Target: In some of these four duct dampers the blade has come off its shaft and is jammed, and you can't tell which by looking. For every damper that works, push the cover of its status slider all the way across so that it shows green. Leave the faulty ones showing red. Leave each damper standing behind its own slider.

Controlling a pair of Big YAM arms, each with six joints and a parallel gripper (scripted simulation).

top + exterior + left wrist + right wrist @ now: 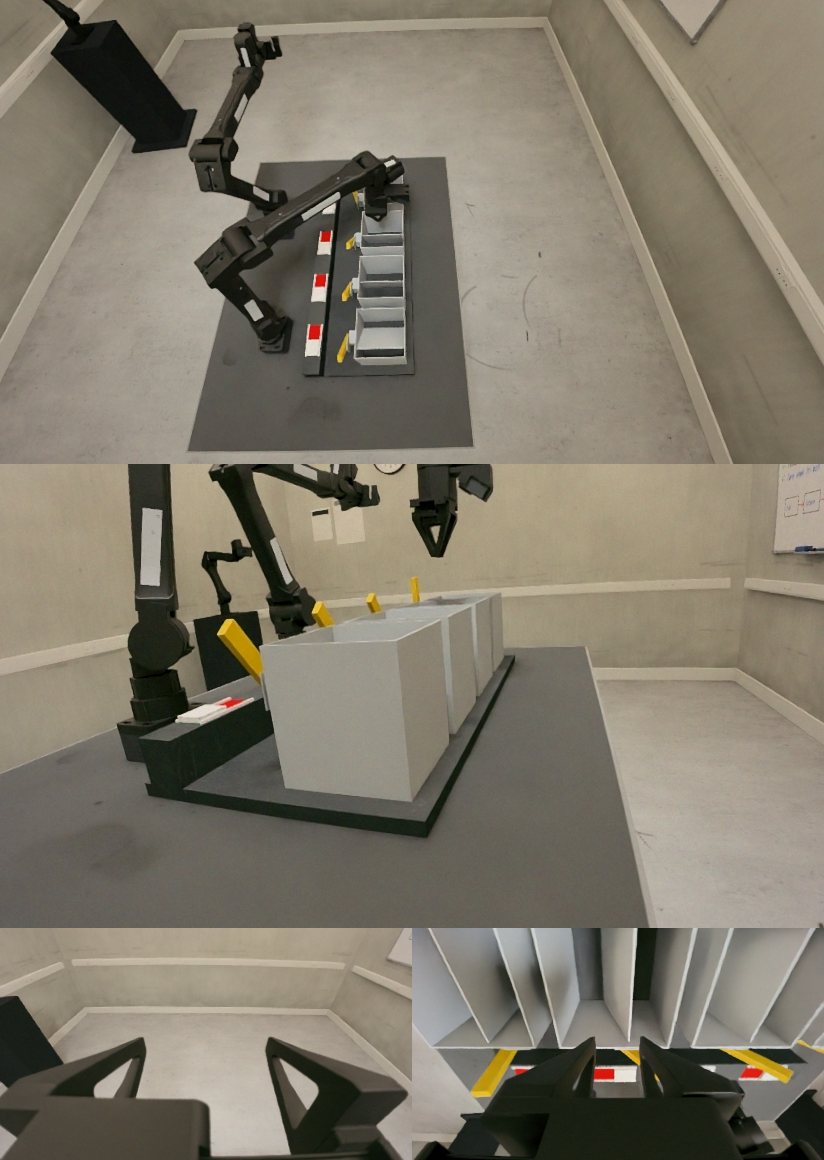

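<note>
Dark grey mat (438,403) (518,867) under black-edged base (369,370) (322,813)

From my station I saw plain greyish-beige walls (576,533) (210,985) with pale rails, scuffed grey floor (576,288) (205,1028), a whiteboard (804,504) and a partly cropped clock (389,465).

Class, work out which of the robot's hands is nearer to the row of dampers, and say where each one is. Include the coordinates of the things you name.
Right. The right hand (377,217) (436,554) (617,1043) hangs above the row of dampers (380,340) (345,717) (664,988); the left hand (276,46) (373,495) (205,1043) is raised well away from it.
</note>
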